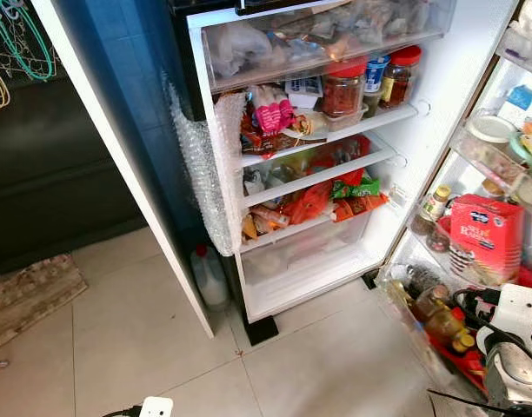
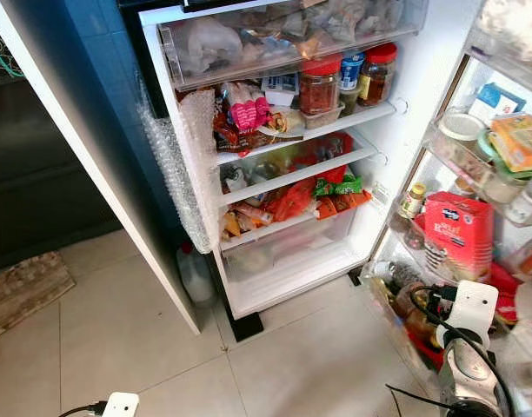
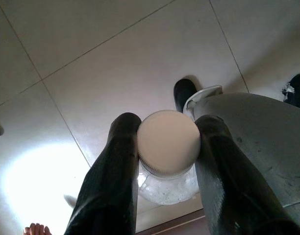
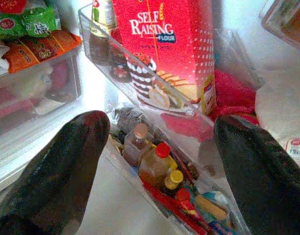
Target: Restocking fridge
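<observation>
The left gripper (image 3: 164, 147) pinches one clear jar (image 3: 167, 171) by its round white lid, both black fingers (image 3: 111, 176) pressed to its sides above the tiled floor (image 3: 115, 58). The right gripper (image 4: 160, 161) hangs spread wide before the fridge door's lowest rack (image 4: 140, 178), where four capped bottles (image 4: 155, 164) stand together. One red flour box (image 4: 164, 44) sits in the door shelf above. Farther in, the open fridge (image 1: 440, 78) holds three packed shelves; three jars (image 1: 342, 87) line the top one. One white jug (image 1: 209, 276) stands on the floor beside the fridge.

"SELF RAISING FLOUR" on the red carton (image 4: 164, 54) (door shelf)
</observation>
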